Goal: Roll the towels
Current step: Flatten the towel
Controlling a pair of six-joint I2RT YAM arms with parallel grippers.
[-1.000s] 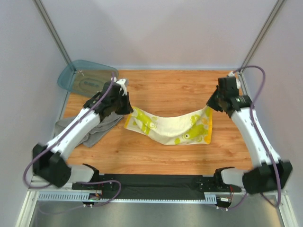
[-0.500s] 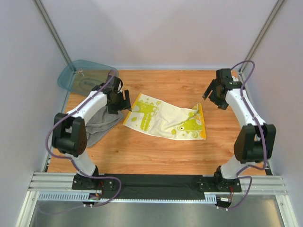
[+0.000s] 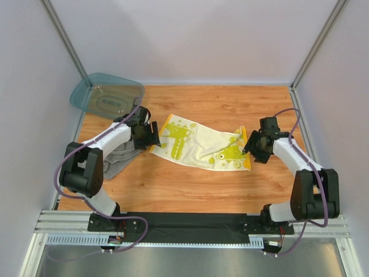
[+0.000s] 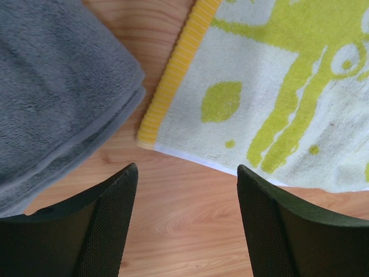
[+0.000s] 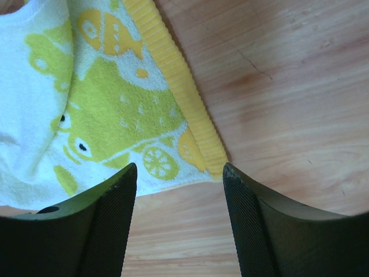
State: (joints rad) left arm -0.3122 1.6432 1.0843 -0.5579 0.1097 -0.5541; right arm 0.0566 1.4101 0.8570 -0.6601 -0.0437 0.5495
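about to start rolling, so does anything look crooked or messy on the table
Yes. The yellow-and-white towel lies flat but slanted across the table, its far right corner rumpled. The grey towel sits folded and bunched at the left edge, partly under the left arm. Nothing looks spilled or torn.

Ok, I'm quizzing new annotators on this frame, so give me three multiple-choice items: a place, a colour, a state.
1. Where does the grey towel lie? A. left of the patterned cloth B. right of it C. on top of it
2. What colour is the patterned cloth's ribbed end band? A. blue B. yellow C. red
3. How do the left jaws and right jaws stand? A. both shut on the cloth B. one shut, one open C. both open, holding nothing
1 A: the top view shows grey beside the cloth's left end. 2 B: both wrist views show a yellow band. 3 C: each wrist view shows them parted, gripping nothing.
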